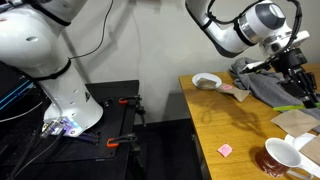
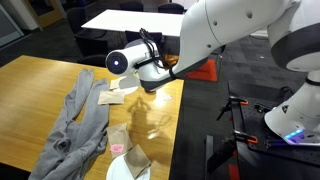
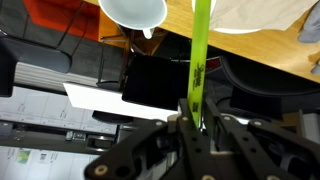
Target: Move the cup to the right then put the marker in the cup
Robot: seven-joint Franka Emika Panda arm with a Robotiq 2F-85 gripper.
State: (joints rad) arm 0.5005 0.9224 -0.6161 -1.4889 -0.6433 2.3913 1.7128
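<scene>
The marker [image 3: 198, 55], a thin yellow-green stick, is clamped between the fingers of my gripper [image 3: 196, 105] and juts out past the fingertips in the wrist view. In an exterior view the gripper [image 1: 300, 80] hangs above the table's far right part, over a grey cloth. The cup [image 1: 281, 157], a dark red mug with a white inside and a white handle, stands upright near the table's front right corner. It is lower in that view than the gripper and apart from it.
A shallow white bowl [image 1: 207, 81] stands at the table's far left, with the grey cloth [image 1: 262, 88] beside it. A small pink square [image 1: 226, 150] lies left of the cup. Brown paper [image 1: 296, 121] lies behind the cup. The robot base [image 1: 60, 95] stands off the table.
</scene>
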